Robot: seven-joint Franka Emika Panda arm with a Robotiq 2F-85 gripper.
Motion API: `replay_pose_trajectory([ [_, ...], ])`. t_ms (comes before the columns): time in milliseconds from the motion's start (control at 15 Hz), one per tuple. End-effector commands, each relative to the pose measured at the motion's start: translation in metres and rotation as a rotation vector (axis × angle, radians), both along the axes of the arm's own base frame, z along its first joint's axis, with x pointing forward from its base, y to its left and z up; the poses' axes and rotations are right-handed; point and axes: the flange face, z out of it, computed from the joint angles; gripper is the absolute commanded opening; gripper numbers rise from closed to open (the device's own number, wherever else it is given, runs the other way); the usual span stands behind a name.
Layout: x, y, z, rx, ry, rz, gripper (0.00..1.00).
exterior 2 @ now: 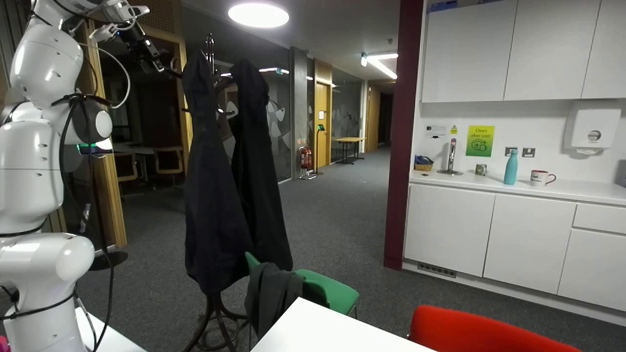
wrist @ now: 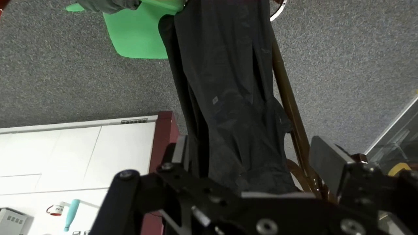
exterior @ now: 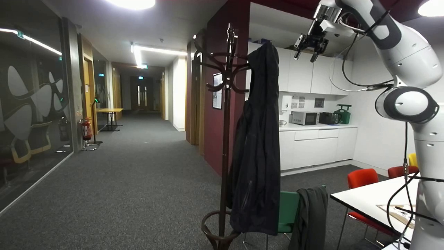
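My gripper (exterior: 305, 57) is raised high and stands open, nothing between its fingers. In the wrist view the fingers (wrist: 328, 163) are wide apart, and a dark jacket (wrist: 228, 98) appears beyond the gap. That jacket (exterior: 258, 139) hangs on a brown wooden coat stand (exterior: 226, 139), whose curved hooks show at the top. Another dark garment (exterior 2: 257, 171) hangs beside the jacket (exterior 2: 210, 186) in an exterior view. There the gripper (exterior 2: 154, 68) appears just left of the stand's top, pointing down toward it. I cannot tell the exact distance, but no contact shows.
A green chair (exterior 2: 332, 291) with a dark garment (exterior 2: 274, 288) over its back stands by the coat stand. Near it are a white table (exterior 2: 337, 332) and a red chair (exterior 2: 479, 332). White cupboards (exterior: 308, 149) and a dark red wall (exterior: 222, 104) lie behind.
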Motion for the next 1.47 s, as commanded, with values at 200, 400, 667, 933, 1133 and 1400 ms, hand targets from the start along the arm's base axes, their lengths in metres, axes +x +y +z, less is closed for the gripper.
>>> replay_pose_trajectory([
  [200, 0.033, -0.057, -0.004, -0.057, 0.021, 0.137, 1.00],
  [400, 0.051, -0.075, -0.009, -0.013, 0.020, 0.134, 1.00],
  [667, 0.053, -0.073, -0.014, -0.018, 0.044, 0.110, 1.00],
  [933, 0.053, -0.061, -0.007, -0.067, -0.013, 0.136, 1.00],
  [1133, 0.060, -0.062, 0.003, -0.117, -0.097, 0.169, 1.00],
  [1400, 0.074, -0.067, 0.019, -0.167, -0.240, 0.241, 1.00],
])
